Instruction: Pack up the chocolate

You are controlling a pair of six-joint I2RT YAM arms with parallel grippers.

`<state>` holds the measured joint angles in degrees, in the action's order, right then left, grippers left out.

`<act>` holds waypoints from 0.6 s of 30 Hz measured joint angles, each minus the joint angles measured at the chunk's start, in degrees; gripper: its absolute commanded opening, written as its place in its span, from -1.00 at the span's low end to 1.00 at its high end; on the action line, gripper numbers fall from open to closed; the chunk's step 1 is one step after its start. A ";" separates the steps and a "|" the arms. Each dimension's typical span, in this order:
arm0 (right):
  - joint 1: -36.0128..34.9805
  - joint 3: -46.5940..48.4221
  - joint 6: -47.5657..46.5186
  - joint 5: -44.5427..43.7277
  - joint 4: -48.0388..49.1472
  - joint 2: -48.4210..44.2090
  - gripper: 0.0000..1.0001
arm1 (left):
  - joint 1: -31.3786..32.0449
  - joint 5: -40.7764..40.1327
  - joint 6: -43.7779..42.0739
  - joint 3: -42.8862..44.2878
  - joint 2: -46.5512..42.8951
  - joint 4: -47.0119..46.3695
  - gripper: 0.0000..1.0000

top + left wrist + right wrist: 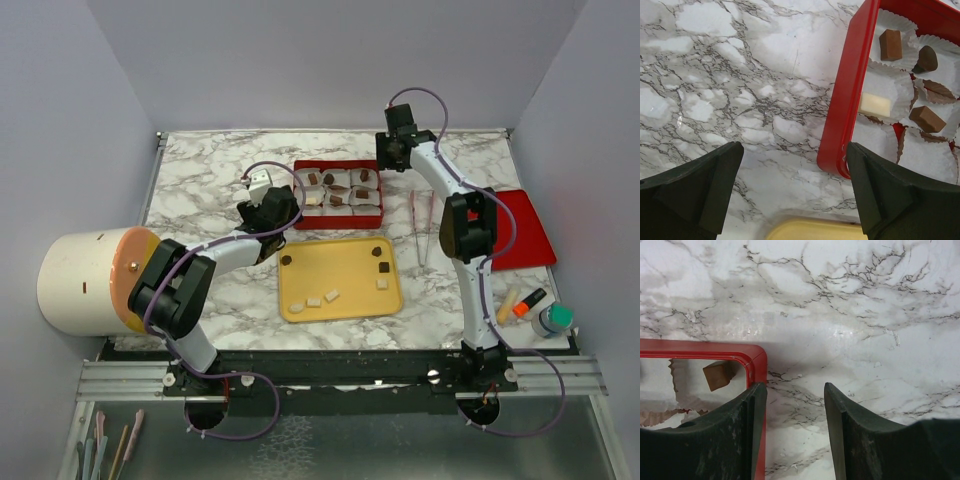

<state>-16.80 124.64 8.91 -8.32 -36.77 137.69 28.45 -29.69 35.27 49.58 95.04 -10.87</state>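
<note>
On the marbled worktop [200, 200], the yellow tray [340, 272] lay nearest the arm bases, with the red box [840, 100] just beyond it. Beside the box's near left corner, the left claw [795, 200] hung over bare worktop, fingers wide apart and holding nothing. The tray's far edge showed just below it. Past the box's far right corner, the right claw [795, 407] hung likewise parted and empty, one finger overlapping the rim in its wrist view. White paper cups [875, 142] lined the box, and at least two in the left wrist view were unfilled. The chocolate was in two places. Brown pieces [890, 44] sat singly in cups, while a few dark pieces [383, 267] and pale pieces [313, 301] lay loose on the tray.

Judged stage: between transfers, with packing partly done. The next move, as judged, called for carrying a claw over the tray and closing lightly on one small piece. The piece would then be released over an unfilled cup without crushing the paper.
</note>
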 measured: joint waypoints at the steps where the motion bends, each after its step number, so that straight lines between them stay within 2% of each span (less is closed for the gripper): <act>1: 0.00 0.37 -0.02 0.15 0.00 0.20 0.10 | 0.00 0.04 0.13 0.00 0.00 0.00 0.88; 18: 0.00 4.46 0.00 1.95 -0.57 2.80 0.11 | 0.00 0.63 1.99 -1.44 -1.62 0.39 0.90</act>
<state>-16.80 129.10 8.91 -6.37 -37.34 140.49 28.45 -29.06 37.26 48.14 93.43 -10.48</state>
